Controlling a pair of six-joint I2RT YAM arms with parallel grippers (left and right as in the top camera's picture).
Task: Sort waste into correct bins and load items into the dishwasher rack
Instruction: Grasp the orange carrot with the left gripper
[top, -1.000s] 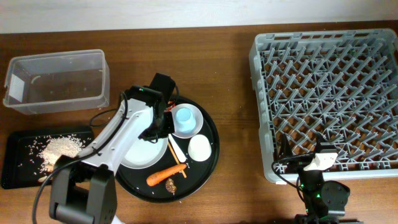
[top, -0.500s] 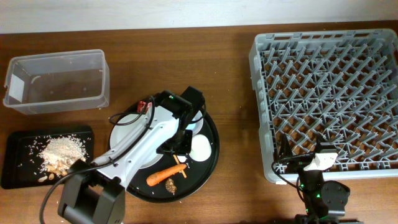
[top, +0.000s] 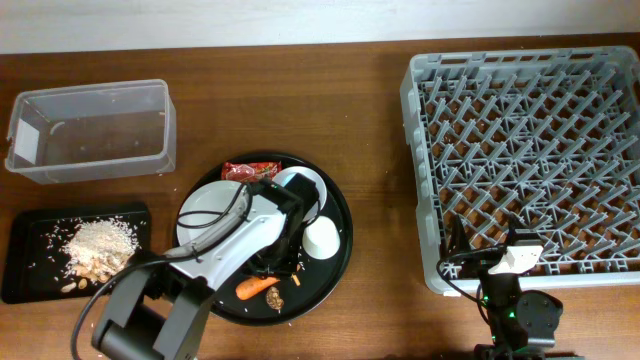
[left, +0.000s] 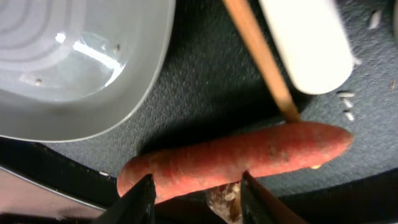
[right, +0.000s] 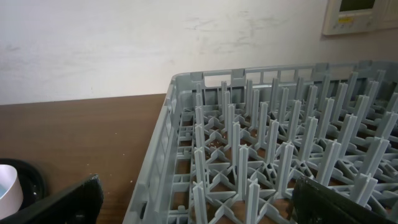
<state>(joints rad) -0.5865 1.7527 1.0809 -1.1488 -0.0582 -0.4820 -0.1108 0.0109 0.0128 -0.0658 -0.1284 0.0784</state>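
Even bright light, soft shadows; left wrist close-up blurred, glare on white plate (left: 68, 62).

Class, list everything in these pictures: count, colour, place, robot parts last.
Dishwasher rack: one, grey, right of table.
Clear tub: one, transparent, back left.
Flat tray: one, black, front left.
Rice-like crumbs: one heap, pale, on the flat tray.
Round tray: one, black, centre.
Plate: one, white, left on the round tray.
Bowl: one, white, back of the round tray, partly hidden.
Small cup: one, white, right on the round tray.
Wrapper: one, red, round tray's back edge.
Carrot: one, orange, round tray's front.
Food bits: few, brown, beside the carrot.
Fork: one, white, beyond the carrot.
Table: one, brown wood.
Left gripper: one, dark, open, both fingers at the carrot's near edge.
Right gripper: one, black, open, by the rack's front wall.
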